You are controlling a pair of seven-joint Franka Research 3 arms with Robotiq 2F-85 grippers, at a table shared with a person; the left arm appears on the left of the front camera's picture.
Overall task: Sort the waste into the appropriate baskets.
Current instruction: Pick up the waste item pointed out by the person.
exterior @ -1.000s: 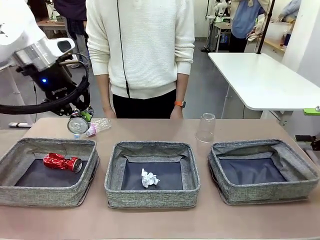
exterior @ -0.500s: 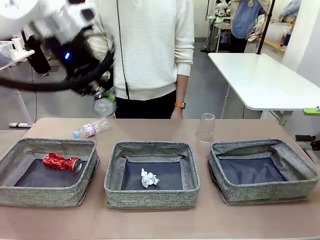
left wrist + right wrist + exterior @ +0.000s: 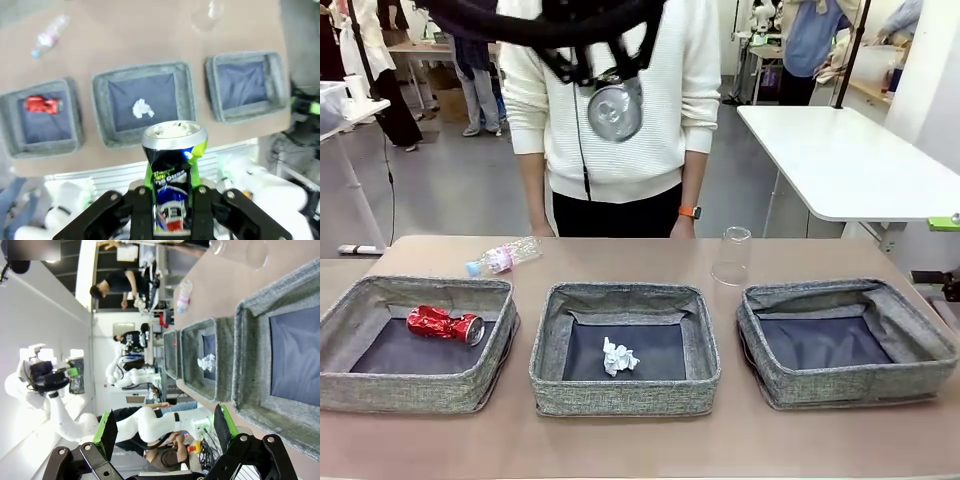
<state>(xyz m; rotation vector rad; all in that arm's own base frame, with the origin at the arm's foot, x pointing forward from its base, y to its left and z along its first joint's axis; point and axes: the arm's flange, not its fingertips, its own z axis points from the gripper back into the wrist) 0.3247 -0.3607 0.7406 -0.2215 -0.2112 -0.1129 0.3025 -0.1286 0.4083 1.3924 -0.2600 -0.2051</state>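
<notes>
While baskets (image 3: 620,293) line the brown table (image 3: 620,255), we note grey floor (image 3: 450,200) beyond.
Left gripper (image 3: 171,162), part-closed, clamps dark printed can (image 3: 172,145).

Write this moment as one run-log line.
left gripper: shut on dark printed can, aloft | right gripper: open | crushed red can: left basket | paper ball: middle basket | bottle, cup: on table
</notes>
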